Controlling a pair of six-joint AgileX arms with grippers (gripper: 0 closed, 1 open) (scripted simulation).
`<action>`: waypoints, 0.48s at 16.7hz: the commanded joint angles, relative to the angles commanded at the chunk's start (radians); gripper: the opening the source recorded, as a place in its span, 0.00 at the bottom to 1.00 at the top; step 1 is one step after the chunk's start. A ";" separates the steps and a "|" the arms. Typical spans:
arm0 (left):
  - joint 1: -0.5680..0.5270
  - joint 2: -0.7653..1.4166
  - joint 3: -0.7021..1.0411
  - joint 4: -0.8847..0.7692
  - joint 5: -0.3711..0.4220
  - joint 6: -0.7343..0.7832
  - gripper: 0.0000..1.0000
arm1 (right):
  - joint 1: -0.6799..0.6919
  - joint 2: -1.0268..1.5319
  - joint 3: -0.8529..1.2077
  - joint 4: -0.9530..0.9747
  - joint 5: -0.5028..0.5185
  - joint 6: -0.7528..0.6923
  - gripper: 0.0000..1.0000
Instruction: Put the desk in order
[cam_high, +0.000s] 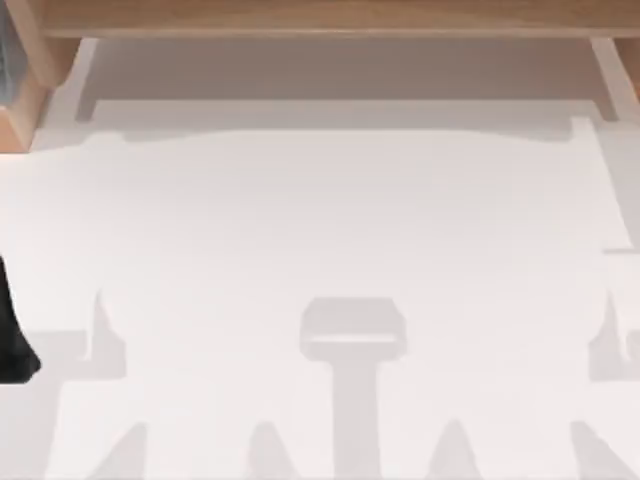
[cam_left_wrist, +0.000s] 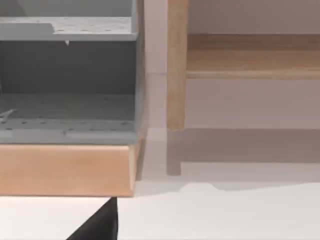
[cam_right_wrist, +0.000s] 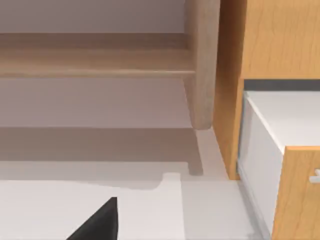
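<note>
Plainly, the broad matte white desk (cam_high: 330, 210) spans the top view, its light-brown wooden shelf frame (cam_high: 330, 18) running along twelve o'clock. A black part of the left arm (cam_high: 12, 340) sits at nine o'clock. A grey perforated drawer unit (cam_left_wrist: 67, 75) and a wooden cabinet (cam_right_wrist: 280, 125) with an open, white-lined drawer flank the shelf.

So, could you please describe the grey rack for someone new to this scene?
Start at the white desk and follow the wooden shelf along its far edge to the left corner. There, on a light wooden base, stands the grey rack: the only grey, hole-dotted thing amid plain wood.
</note>
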 joint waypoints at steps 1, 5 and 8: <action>0.000 0.000 0.000 0.000 0.000 0.000 1.00 | 0.000 0.000 0.000 0.000 0.000 0.000 1.00; 0.000 0.000 0.000 0.000 0.000 0.000 1.00 | -0.031 0.060 0.060 -0.055 0.006 -0.002 1.00; 0.000 0.000 0.000 0.000 0.000 0.000 1.00 | -0.097 0.212 0.214 -0.184 0.014 -0.008 1.00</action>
